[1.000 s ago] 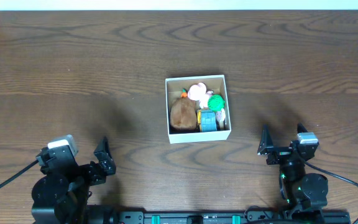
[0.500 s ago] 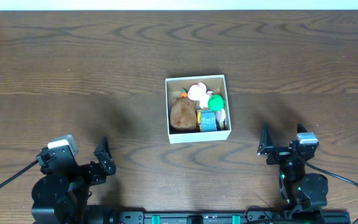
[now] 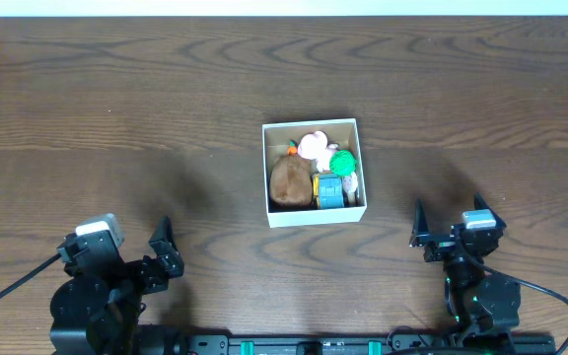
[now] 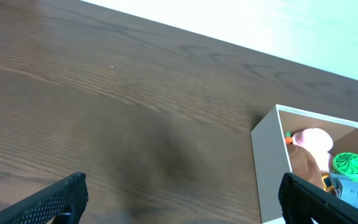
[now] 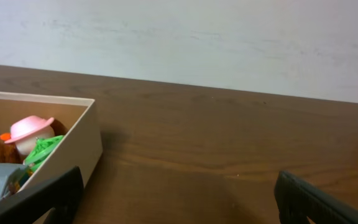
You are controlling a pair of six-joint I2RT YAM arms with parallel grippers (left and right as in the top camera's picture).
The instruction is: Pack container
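Observation:
The container is a square white box with tan inner walls at the table's middle. It holds a brown plush, a pink-and-white toy, a green toy and a blue-grey toy. My left gripper is open and empty near the front left, well away from the box. My right gripper is open and empty at the front right. The left wrist view shows the box's corner at right between the spread fingers. The right wrist view shows its wall at left.
Dark wood table all around the box. A pale wall runs behind the table's far edge. Both arm bases sit at the front edge.
The right wrist has turned very slightly. The left arm, the box and the toys have not moved.

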